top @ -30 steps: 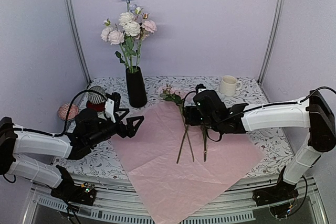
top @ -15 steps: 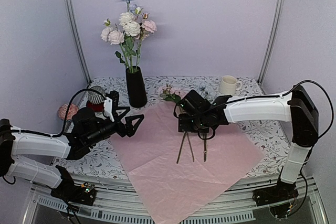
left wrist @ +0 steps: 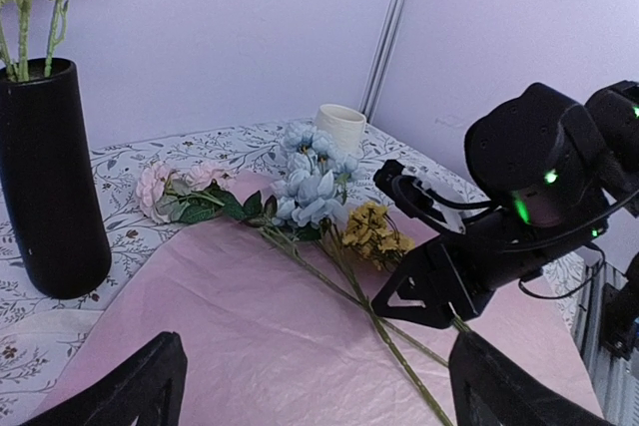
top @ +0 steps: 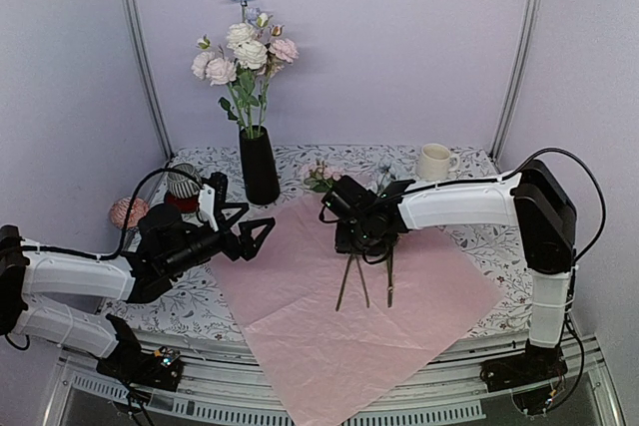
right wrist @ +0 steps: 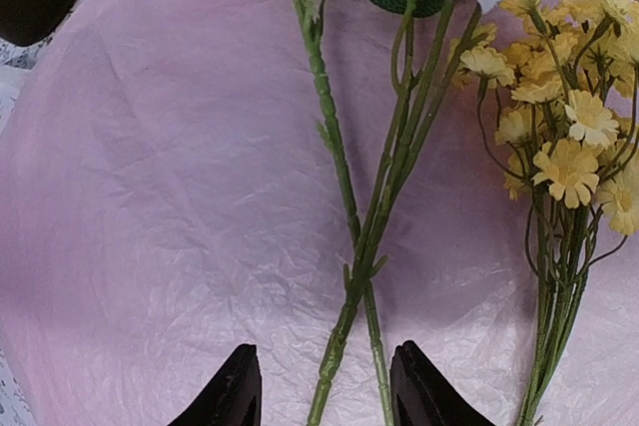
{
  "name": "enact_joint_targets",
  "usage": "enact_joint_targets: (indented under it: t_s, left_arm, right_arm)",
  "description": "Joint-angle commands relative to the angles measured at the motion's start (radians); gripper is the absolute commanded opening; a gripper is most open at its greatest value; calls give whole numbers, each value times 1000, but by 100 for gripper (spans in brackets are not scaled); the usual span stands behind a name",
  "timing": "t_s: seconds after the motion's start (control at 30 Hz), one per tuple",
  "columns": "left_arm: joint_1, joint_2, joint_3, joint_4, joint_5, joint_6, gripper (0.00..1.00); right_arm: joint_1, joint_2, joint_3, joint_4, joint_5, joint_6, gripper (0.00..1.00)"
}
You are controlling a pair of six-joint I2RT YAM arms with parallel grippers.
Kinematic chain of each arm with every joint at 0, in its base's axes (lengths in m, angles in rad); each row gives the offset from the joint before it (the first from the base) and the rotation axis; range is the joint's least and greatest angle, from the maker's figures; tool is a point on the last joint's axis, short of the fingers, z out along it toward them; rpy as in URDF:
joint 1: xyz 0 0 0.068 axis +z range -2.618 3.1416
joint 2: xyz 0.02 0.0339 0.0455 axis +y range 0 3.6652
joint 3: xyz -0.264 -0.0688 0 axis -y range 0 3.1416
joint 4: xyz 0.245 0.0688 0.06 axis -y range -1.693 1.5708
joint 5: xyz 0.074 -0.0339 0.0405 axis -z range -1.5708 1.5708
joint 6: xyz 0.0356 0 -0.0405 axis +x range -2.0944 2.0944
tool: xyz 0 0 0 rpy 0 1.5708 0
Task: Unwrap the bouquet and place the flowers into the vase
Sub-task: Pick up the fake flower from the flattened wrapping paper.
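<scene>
Left gripper (top: 255, 238) hangs wide open over the paper's (top: 329, 346) left edge, vase (top: 259, 165) just beyond. Bare paper spreads rightward, overhanging the near worktop (top: 484, 246) edge. Flowers (left wrist: 305, 192) lie centre-right; right gripper (right wrist: 324, 396), half-narrowed, straddles two stems (right wrist: 354, 281) without pinching.

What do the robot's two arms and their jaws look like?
The left arm and right arm have smooth white tubular links joined by bulky black joints. Thin black cables loop along each. The jaws are black, flat and pointed. Small green lights glow on the right wrist housing.
</scene>
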Motion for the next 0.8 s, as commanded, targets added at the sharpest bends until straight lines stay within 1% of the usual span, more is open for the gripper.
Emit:
enact_joint_targets:
  t_s: [0.0,0.2,0.33,0.63,0.77]
  left_arm:
    - [-14,-2,25,-5,6,5,94]
    - [-13,-4,25,-8,0,8,94]
    - [-13,-5,24,-9,-7,7,94]
    - [-14,4,28,-9,-6,9,94]
    - [-13,10,31,-9,1,8,93]
  right_arm:
    - [-37,53,42,-27,14,19,43]
    - [-76,82,52,13,-14,6,39]
    - [-98,96,67,15,-17,5,34]
    - [-134,121,92,31,-22,-19,33]
    - [-140,156,140,6,-22,-31,33]
